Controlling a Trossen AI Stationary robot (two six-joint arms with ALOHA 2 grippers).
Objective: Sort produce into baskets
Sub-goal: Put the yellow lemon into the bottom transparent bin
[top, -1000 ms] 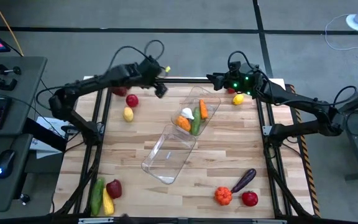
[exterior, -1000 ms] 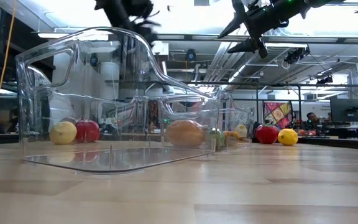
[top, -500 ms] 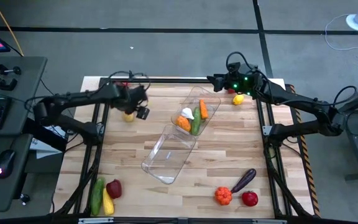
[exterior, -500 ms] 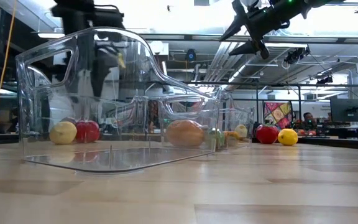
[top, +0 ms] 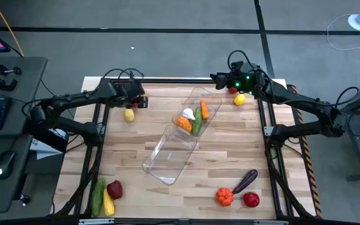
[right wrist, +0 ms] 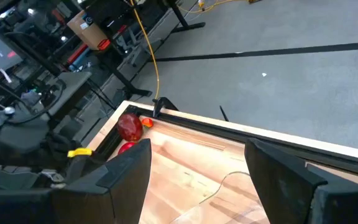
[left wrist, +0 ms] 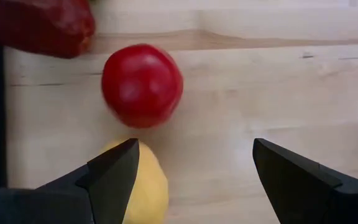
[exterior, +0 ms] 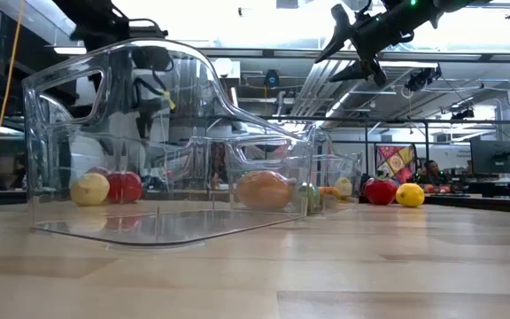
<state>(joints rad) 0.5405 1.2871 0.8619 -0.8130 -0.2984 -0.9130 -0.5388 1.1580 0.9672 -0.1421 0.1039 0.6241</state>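
Left wrist view showed left gripper (left wrist: 191, 180) spread wide above round red tomato (left wrist: 142, 85); looked smooth, rigid, roll-prone; grip across middle; right gripper (right wrist: 194, 180) open, idle

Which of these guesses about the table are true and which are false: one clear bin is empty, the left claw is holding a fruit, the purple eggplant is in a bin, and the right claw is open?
1. One clear plastic bin holds nothing. True; the other clear plastic bin holds the orange, green and white pieces.
2. The left claw grips a fruit. False: it is open above a round red tomato and a yellow lemon.
3. The long purple eggplant lies in a bin. False: it lies on the wooden table.
4. The right claw is open. True.
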